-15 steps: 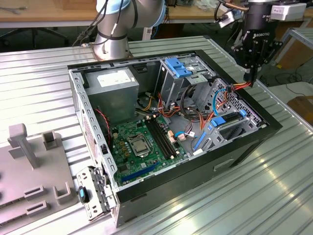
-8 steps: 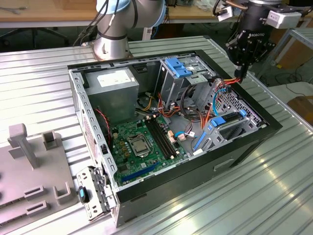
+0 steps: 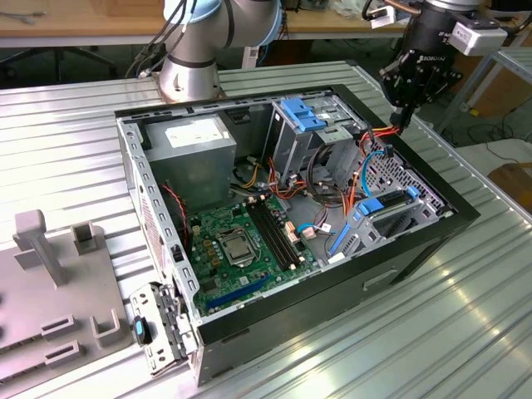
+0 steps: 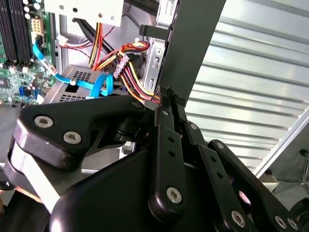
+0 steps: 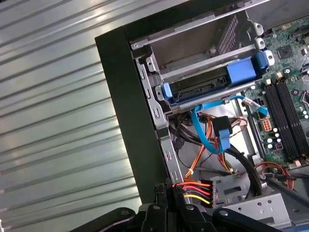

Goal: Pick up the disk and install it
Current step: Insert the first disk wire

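My jaws are clenched shut beside the case (image 5: 125, 96) rim, tips against the red and yellow wires (image 5: 195, 189), while the disk (image 5: 203, 87) sits in its blue bracket (image 5: 241, 72) in the bay (image 5: 193, 46).

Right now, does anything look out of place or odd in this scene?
A silver cage with a blue latch lies outside the computer case, beside its near corner, looking detached. The claw sits at the coloured wires.

exterior view: high oblique, whole case (image 3: 332, 291) | both wrist views: close, seemingly downward, same rim (image 4: 193, 48) (image 5: 128, 96)
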`<state>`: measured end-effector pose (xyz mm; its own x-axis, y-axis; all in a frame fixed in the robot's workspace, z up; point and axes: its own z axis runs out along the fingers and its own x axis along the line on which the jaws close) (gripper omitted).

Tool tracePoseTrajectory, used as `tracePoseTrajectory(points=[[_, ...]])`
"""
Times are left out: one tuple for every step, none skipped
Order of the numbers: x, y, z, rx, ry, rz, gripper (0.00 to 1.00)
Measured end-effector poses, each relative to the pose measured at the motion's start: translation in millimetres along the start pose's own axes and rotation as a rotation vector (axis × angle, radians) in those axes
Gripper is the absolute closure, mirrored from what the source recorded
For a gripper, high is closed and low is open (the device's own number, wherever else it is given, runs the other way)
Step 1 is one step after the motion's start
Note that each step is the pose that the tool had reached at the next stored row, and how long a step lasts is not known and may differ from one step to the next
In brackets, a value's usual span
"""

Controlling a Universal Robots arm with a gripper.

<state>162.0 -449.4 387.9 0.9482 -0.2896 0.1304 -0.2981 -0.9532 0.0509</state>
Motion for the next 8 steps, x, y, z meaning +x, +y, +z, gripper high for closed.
tracePoseTrajectory(points=[[1.1,3.7,0.3,-0.0001,0.0000,0.000,0.83],[1.9,6.3,0.6,0.0000,0.0000,0.000,0.83],[2.6,8.6,0.7,-0.0002,0.0000,0.000,0.83],[3.9,12.9,1.2,0.0000,0.0000,0.000,0.83],[5.0,16.4,1.5,0.0000,0.0000,0.000,0.83],[5.8,19.1,1.7,-0.0001,0.0000,0.000,0.83],[6.9,22.7,2.0,-0.0002,0.0000,0.000,0.83],[7.8,25.5,2.3,0.0000,0.0000,0.000,0.83]])
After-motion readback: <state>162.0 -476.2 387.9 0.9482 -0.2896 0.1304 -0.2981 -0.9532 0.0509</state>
